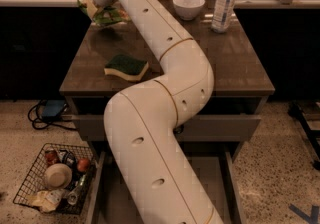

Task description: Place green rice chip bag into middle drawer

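The green rice chip bag [105, 14] is at the back left corner of the table [235, 63], raised a little off the top. My gripper [94, 4] is at the bag's middle, mostly hidden behind the white wrist, and is shut on the bag. My white arm runs from the bottom middle up across the table to it. The middle drawer [212, 183] stands pulled out low under the table, its flat grey floor partly hidden by my arm.
A dark-green-and-yellow sponge [126, 66] lies on the table's left front. A white bowl [188, 5] and a water bottle [223, 2] stand at the back. A grey drawer front [225, 127] sits above the open drawer. A wire basket [55, 178] of items stands on the floor at left.
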`<state>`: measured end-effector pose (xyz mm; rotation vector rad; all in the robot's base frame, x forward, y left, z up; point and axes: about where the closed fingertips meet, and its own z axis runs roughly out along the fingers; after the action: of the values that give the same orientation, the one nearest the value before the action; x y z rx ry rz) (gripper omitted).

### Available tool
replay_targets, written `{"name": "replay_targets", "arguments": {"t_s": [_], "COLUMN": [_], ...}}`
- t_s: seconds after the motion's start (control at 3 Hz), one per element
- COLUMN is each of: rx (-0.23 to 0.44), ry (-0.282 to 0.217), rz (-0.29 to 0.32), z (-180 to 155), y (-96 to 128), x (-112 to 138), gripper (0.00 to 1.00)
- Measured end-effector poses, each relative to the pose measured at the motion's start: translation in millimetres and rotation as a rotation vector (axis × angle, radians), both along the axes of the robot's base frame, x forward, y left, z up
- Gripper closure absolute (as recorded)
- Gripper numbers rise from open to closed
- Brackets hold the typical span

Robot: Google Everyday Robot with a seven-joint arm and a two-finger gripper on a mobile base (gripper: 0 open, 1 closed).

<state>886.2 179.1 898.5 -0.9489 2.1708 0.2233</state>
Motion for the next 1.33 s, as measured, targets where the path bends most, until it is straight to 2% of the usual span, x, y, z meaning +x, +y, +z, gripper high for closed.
{"name": "replay_targets", "arguments": {"t_s": [0.67, 1.0, 1.33], "rx": [0.019, 0.033, 0.068], "ry": [-0.101, -0.17, -0.237], "rz": [0.114, 0.152, 0.168], "z": [93, 129, 149], "y": [-35, -53, -77], "x": [-38, -54, -71], "gripper": [1.0, 1.0, 1.0]}}
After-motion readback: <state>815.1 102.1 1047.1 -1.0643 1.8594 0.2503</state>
